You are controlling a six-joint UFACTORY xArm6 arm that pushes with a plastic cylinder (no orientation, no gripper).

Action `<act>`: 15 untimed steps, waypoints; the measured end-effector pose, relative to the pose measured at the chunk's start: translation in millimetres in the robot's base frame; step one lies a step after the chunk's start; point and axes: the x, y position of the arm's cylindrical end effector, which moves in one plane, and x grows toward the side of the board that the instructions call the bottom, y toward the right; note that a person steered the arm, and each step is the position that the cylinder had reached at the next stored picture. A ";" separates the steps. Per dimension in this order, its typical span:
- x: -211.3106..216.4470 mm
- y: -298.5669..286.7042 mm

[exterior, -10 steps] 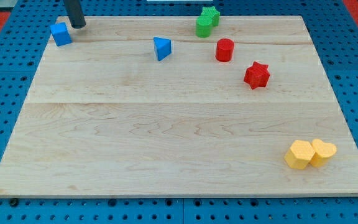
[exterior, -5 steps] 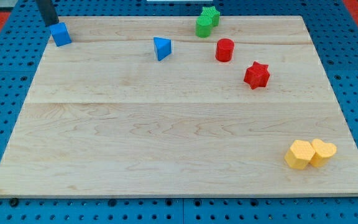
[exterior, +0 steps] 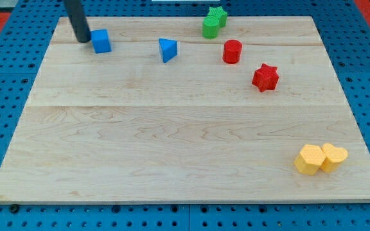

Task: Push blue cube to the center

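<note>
The blue cube [exterior: 101, 40] sits on the wooden board [exterior: 185, 147] near the view's top left. My tip [exterior: 82, 38] stands just left of the cube, touching or nearly touching its left side. The rod rises from there toward the view's top left. The board's middle lies well to the lower right of the cube.
A blue triangular block [exterior: 167, 49] lies right of the cube. Two green blocks [exterior: 213, 22] sit at the top edge. A red cylinder [exterior: 232, 51] and a red star [exterior: 265, 77] lie right of centre. Two yellow blocks [exterior: 320, 158] sit at the bottom right.
The blue cube has slid to the right, from near the board's top left corner toward the blue triangular block. My tip has moved right behind it.
</note>
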 end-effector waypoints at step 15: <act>131.6 86.0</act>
